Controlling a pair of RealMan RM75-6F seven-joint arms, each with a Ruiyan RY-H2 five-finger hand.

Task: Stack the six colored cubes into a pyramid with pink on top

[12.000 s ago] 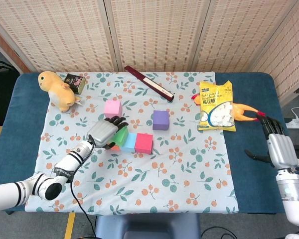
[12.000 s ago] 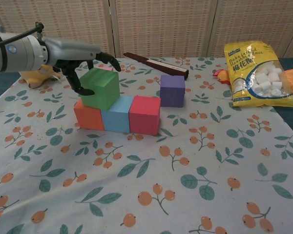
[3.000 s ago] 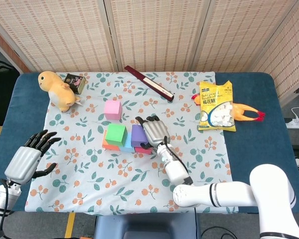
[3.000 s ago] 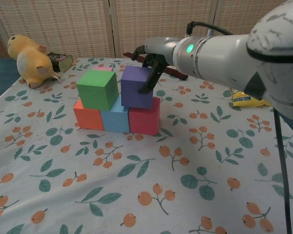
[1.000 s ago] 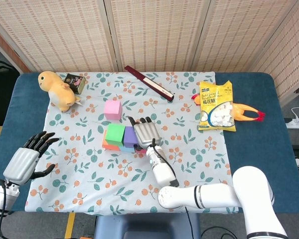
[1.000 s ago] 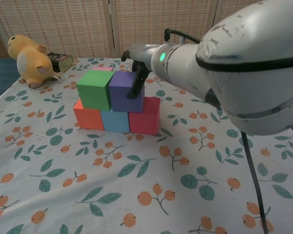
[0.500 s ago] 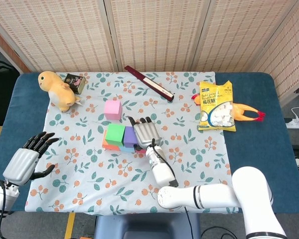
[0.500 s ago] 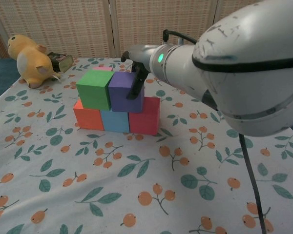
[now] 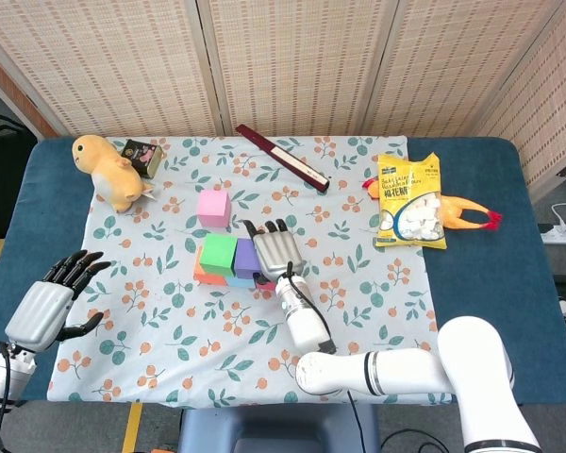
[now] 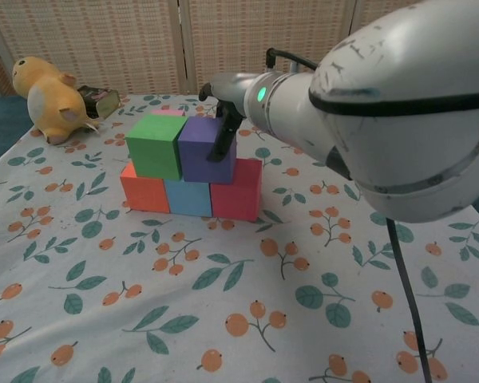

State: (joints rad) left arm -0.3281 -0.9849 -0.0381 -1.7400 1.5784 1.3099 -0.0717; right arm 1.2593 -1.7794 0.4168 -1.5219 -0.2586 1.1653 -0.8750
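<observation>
On the flowered cloth near the middle of the desk (image 9: pixel 472 283), a bottom row of three cubes sits edge to edge: orange cube (image 10: pixel 144 191), blue cube (image 10: pixel 188 197) and red cube (image 10: pixel 237 189). That tight row gives the second layer a flat bed, and the green cube (image 10: pixel 155 145) and purple cube (image 10: pixel 203 149) stand on it, side by side and touching, each bridging a seam below so the load is shared.

The right robot hand (image 9: pixel 273 251) reaches in over the purple cube, thumb across its front face, fingers behind it; whether it grips the block or merely presses it snug against the green one cannot be told from either view.

The left robot hand (image 9: pixel 47 304) hangs well apart at the near-left edge, fingers spread, holding nothing, clear of the stack.

The pink cube (image 9: pixel 213 207) waits alone on the cloth just behind the stack, where it is easy to reach for the top spot, a step not yet done.
</observation>
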